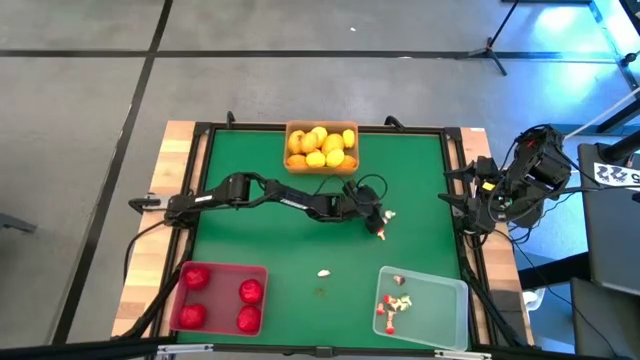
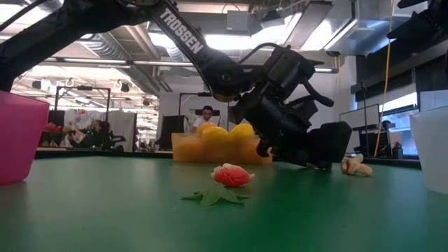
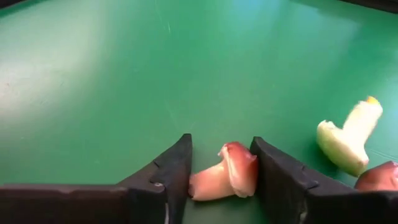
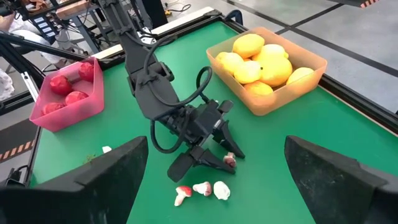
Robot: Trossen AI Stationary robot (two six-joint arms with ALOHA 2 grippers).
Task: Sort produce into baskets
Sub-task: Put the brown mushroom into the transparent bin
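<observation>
My left gripper (image 3: 222, 163) reaches low over the middle right of the green mat (image 1: 250, 230), with a small whitish-and-red bit (image 3: 227, 177) between its two fingers. Three more bits, one whitish (image 3: 348, 137), one pinkish and one red (image 3: 379, 177), lie just beside it. The orange basket (image 1: 287, 150) at the far edge holds yellow fruits (image 1: 320, 148). The red basket (image 1: 220, 268) at the near left holds red fruits (image 1: 195, 277). The clear basket (image 1: 440, 285) at the near right holds several bits. My right gripper (image 4: 216, 142) waits open, high beyond the table's right edge. My left gripper has the whitish-and-red bit between its two fingers, one finger at the pale end (image 3: 196, 185) and the other at the red end (image 3: 249, 174). The fingers slant down from the table's left side. The bit lies on the mat.
A loose whitish-red piece (image 1: 325, 272) and a green leaf (image 1: 321, 291) lie on the mat between the red and clear baskets. The left arm's cable (image 1: 365, 185) loops above the mat near the orange basket. People show in the room beyond the table's far edge.
</observation>
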